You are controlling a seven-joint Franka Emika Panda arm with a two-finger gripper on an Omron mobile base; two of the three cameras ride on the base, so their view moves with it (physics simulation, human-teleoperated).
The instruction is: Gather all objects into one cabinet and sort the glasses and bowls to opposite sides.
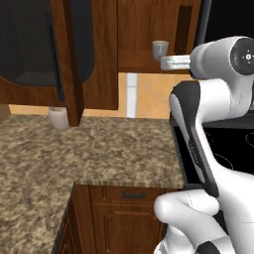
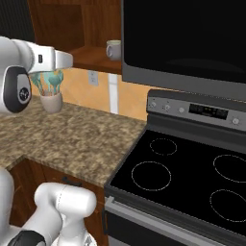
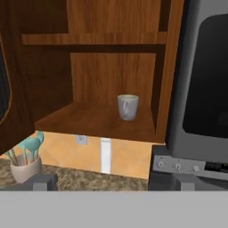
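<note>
Cabinet [image 3: 111, 67] stands open with just the pale grey-beige mug [image 3: 128, 107] sitting on its lower shelf toward the right, and we're hovering in front with our gripper [image 3: 109, 181] spread wide and empty, so we reckon nearly everything's left.

The arm [image 1: 208, 144] rises from the lower right of the left base view, bends at a white elbow low in the frame, climbs along a dark-sided link through the right middle, and ends in a rounded wrist at the upper right. From there the hand reaches left, level, toward the upper middle. In the right base view the wrist sits at the left edge and the hand points right across the upper left. In the hand view the two fingers [image 3: 42, 181] stand far apart along the bottom, the gripper [image 3: 109, 182] wide open, nothing between them.
</note>
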